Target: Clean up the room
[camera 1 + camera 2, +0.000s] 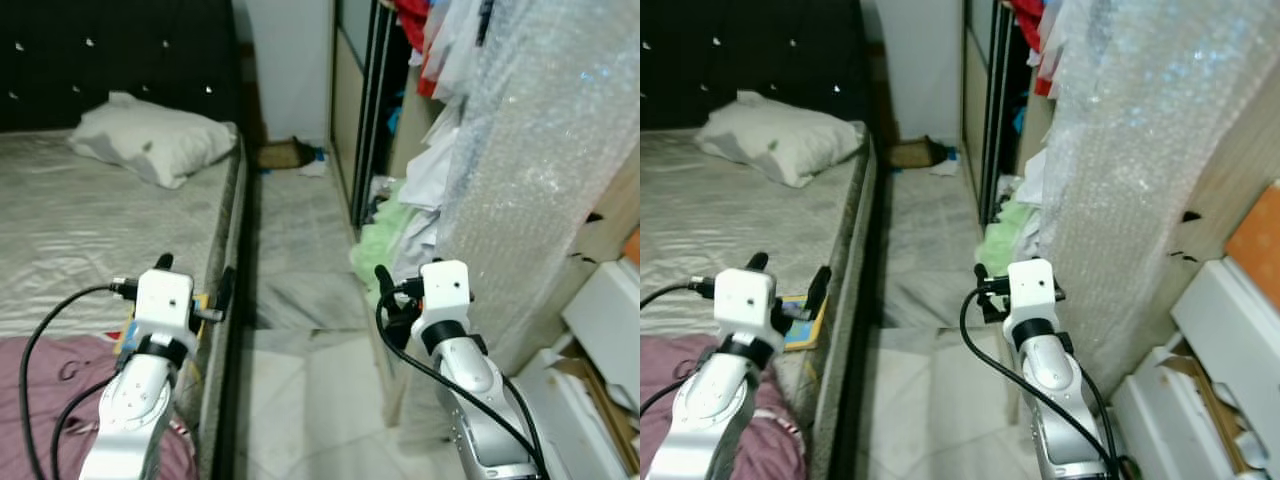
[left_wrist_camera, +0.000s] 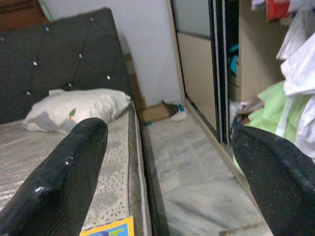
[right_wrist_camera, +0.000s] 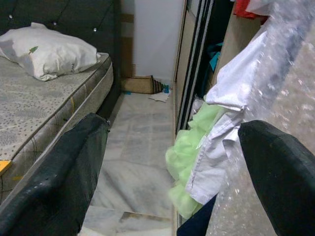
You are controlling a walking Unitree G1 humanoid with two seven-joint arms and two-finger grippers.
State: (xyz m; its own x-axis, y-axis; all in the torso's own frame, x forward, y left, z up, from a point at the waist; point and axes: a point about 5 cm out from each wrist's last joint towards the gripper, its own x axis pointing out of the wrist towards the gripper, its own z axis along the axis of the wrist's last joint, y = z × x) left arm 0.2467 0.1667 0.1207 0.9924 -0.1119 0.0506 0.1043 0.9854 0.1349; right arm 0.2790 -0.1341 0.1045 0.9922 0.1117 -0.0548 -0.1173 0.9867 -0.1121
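Observation:
I stand in the narrow aisle between a bed [image 1: 90,220] and a wardrobe [image 1: 350,110]. Green and white clothes [image 1: 385,240] spill from the wardrobe onto the marble floor. My left gripper [image 1: 197,275] is held up over the bed's edge, open and holding nothing. A yellow and blue flat thing [image 1: 800,322] lies on the mattress just below it. My right gripper [image 3: 167,172] is open too, raised in the aisle beside the clothes pile [image 3: 197,147]. A purple cloth [image 1: 60,370] lies on the bed under my left arm.
A white pillow [image 1: 150,140] rests against the dark headboard. A cardboard piece [image 1: 282,153] and scraps lie at the aisle's far end. A tall bubble-wrapped panel [image 1: 540,150] stands close on the right, with white boxes [image 1: 600,320] beside it.

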